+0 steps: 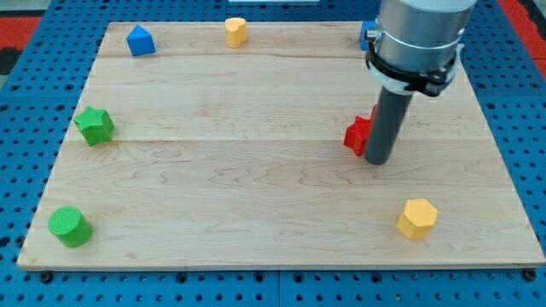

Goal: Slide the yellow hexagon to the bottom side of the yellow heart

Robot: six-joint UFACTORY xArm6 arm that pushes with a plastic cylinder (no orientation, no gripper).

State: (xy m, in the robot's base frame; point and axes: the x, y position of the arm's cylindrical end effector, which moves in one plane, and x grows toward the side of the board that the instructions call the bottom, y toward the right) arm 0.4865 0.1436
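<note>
Item 1, our tool: a straight dark rod with no jaws, so it neither opens nor closes and grips nothing. My tip (377,160) rests on the wooden board (256,196) right of centre, seemingly touching the right side of a red block (357,134) whose shape is half hidden by the rod.

Item 2, task piece: the yellow hexagon (417,218) lies near the view's bottom right, below and right of my tip, apart from it.

Item 3, reference piece: the yellow heart (235,31) sits at the view's top edge, left of centre, well apart from the hexagon.

Item 4, bystanders: blue block (141,40), house-like, at the top left; green star (95,125) at the left edge; green cylinder (69,226) at the bottom left; a second blue block (366,34), mostly hidden behind the arm, at the top right.

Item 5, hazards, as we judge them:
- The hexagon must cross most of the board diagonally; an off-centre push would let it slip sideways off the rod.
- The red block lies close to that line and could be dragged along.
- Getting behind the hexagon puts us near the bottom edge; a clumsy approach might nudge it off.
- Overshoot at the end could knock the heart off the top edge.
</note>
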